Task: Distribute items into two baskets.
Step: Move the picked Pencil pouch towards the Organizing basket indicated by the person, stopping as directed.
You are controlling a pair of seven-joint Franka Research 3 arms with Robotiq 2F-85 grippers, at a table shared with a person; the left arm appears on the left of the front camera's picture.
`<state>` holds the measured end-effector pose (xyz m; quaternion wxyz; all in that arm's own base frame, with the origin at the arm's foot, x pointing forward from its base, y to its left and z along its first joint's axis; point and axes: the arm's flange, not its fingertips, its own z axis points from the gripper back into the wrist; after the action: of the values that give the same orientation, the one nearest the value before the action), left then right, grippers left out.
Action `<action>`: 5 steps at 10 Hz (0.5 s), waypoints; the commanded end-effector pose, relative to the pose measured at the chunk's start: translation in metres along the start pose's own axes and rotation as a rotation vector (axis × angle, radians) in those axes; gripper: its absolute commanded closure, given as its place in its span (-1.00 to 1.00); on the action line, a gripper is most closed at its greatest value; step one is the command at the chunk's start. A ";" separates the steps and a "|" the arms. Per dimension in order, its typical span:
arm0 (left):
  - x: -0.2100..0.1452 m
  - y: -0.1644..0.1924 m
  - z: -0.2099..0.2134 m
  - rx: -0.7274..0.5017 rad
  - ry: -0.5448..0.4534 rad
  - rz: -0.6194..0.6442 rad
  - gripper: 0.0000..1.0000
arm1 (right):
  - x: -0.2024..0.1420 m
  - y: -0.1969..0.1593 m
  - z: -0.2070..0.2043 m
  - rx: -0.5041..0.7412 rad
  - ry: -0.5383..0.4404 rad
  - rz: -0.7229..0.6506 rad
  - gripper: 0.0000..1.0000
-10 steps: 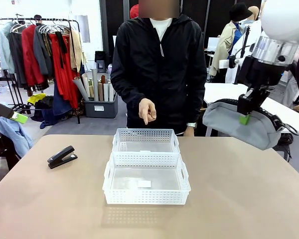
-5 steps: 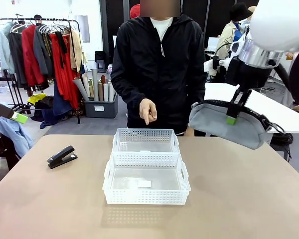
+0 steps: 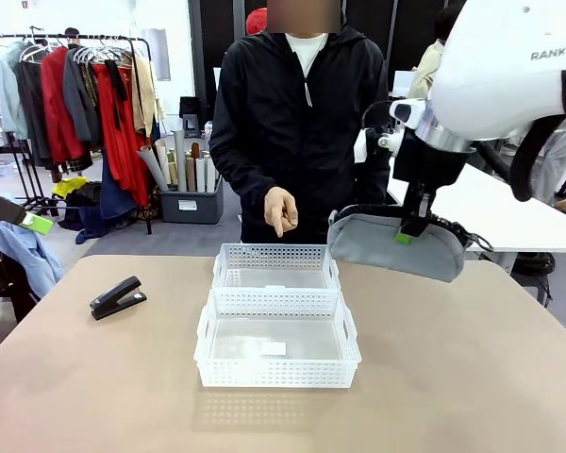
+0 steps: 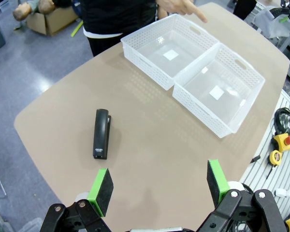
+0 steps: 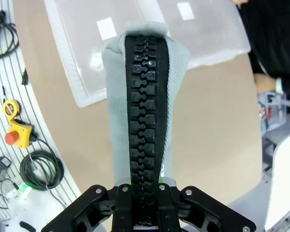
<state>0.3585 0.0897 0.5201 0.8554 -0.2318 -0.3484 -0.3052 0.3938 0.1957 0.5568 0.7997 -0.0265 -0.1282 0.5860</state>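
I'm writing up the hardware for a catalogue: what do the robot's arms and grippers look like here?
The right arm has a glossy white rounded shell lettered RANK, a silver wrist ring and a black cable beside it. The right gripper and left gripper are black, with rectangular green pads; the left one shows bolted linkages.

1. A soft grey fabric pouch with a black zipper [image 3: 396, 247] hangs in the air, pinched at its zipper edge by the right gripper [image 3: 407, 231].
2. A small black stapler [image 4: 101, 134] lies flat, just ahead of the left gripper [image 4: 159, 186].
3. Two white plastic baskets with holey sides [image 3: 276, 255] sit touching, lower than the right gripper and to its left.
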 end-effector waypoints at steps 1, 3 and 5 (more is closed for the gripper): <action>0.000 0.000 0.000 -0.011 -0.015 0.001 -1.00 | 0.013 -0.004 -0.004 -0.013 -0.015 0.097 1.00; 0.000 0.000 0.000 -0.011 -0.015 0.001 -1.00 | 0.038 0.001 -0.012 0.011 -0.024 0.167 1.00; 0.000 0.000 0.000 -0.011 -0.015 0.001 -1.00 | 0.058 0.009 -0.023 0.023 -0.033 0.175 1.00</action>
<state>0.3585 0.0897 0.5201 0.8554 -0.2318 -0.3484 -0.3051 0.3998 0.2498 0.5428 0.7507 -0.0239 -0.1191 0.6494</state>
